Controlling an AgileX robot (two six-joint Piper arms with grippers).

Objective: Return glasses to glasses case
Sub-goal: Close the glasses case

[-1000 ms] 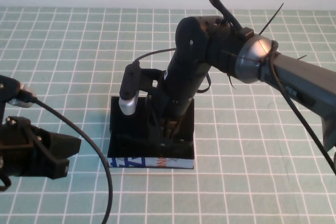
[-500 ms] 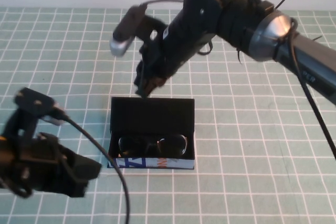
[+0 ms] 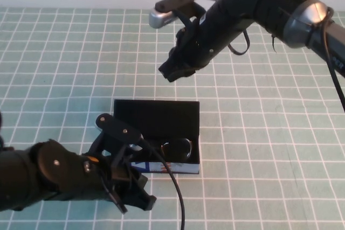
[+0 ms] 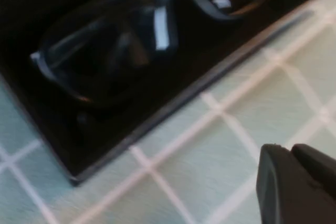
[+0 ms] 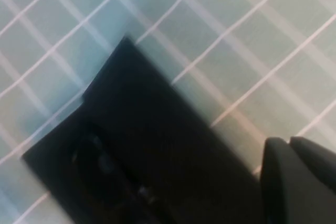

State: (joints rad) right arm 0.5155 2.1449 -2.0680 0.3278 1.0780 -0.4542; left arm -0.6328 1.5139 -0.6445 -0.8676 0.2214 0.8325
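While the glasses [image 3: 177,147] lie inside the glasses case [image 3: 156,118], you can see only one lens and part of the frame from the high view, since the left arm covers the rest; the left wrist view shows the black frame and both lenses [image 4: 131,35] resting on the black lining, close to the case's front wall. Case sits open on the bench [image 3: 259,149] w/ its flat lid laid back toward the far side, and the light blue printed front edge [image 3: 172,167] faces the robot. Your left end effector [image 3: 135,200] is low, just in front of the case's front-left corner, w/ the left arm's wrist overlapping that corner from above. In the left wrist view a dark fingertip [image 4: 294,187] shows over the green grid beside the case edge, not touching it as far as you can see. The left fingers are together. Your right end effector [image 3: 173,71] is raised over the bench beyond the case's far edge, well apart from the glasses, holding nothing you can see. Right wrist view looks down on the black case [image 5: 136,166] lying at an angle across the grid, w/ a dark fingertip [image 5: 299,177] at the corner of the view. The right fingers are together. Bench surface is a pale green cloth w/ white grid lines, and a black cable [image 3: 175,192] trails from the left arm toward the robot.
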